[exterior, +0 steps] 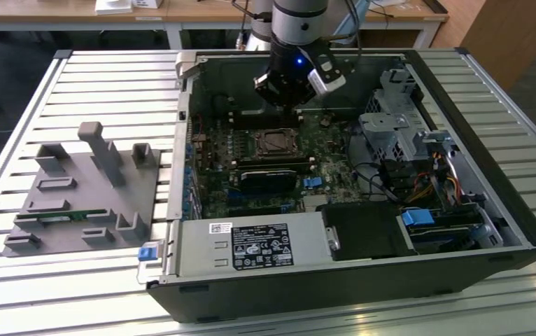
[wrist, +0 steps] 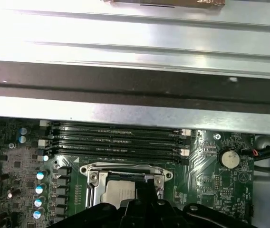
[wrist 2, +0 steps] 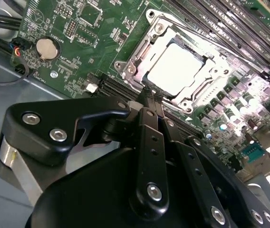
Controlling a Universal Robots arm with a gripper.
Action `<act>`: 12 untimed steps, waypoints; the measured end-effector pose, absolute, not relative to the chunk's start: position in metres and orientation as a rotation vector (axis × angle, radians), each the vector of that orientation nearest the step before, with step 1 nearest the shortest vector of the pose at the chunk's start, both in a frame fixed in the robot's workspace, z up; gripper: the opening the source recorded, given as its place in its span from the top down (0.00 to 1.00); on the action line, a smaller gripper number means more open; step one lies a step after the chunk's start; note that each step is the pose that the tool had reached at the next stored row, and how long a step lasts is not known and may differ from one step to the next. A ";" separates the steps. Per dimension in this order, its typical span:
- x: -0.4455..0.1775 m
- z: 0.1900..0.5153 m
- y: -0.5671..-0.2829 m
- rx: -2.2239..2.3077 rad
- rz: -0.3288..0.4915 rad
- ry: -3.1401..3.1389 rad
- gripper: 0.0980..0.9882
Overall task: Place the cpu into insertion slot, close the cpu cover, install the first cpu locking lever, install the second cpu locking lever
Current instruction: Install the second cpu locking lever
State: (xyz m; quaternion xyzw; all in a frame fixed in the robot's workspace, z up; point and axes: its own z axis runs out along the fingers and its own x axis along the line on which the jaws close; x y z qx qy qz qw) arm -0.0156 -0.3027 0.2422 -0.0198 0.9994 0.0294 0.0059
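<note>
In the second wrist view the gripper [wrist 2: 153, 97] has its jaws pressed together with nothing between them, their tips right at the edge of the insertion slot [wrist 2: 139, 50], where the cpu [wrist 2: 175, 69] lies flat with the cpu cover [wrist 2: 206, 66] framing it; glare whitens the chip's top. In the first wrist view the gripper's black body hides the near part of the cpu [wrist: 120, 192]. The exterior view places the gripper [exterior: 285, 105] inside the open computer case [exterior: 343, 294] on the slatted counter [exterior: 25, 280], with the insertion slot [exterior: 273, 143] small and dark there.
</note>
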 end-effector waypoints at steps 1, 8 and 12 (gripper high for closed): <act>-0.016 0.242 -0.303 -0.062 0.092 3.128 0.99; -0.016 0.242 -0.311 -0.062 0.091 3.128 0.99; -0.016 0.242 -0.317 -0.062 0.091 3.129 0.99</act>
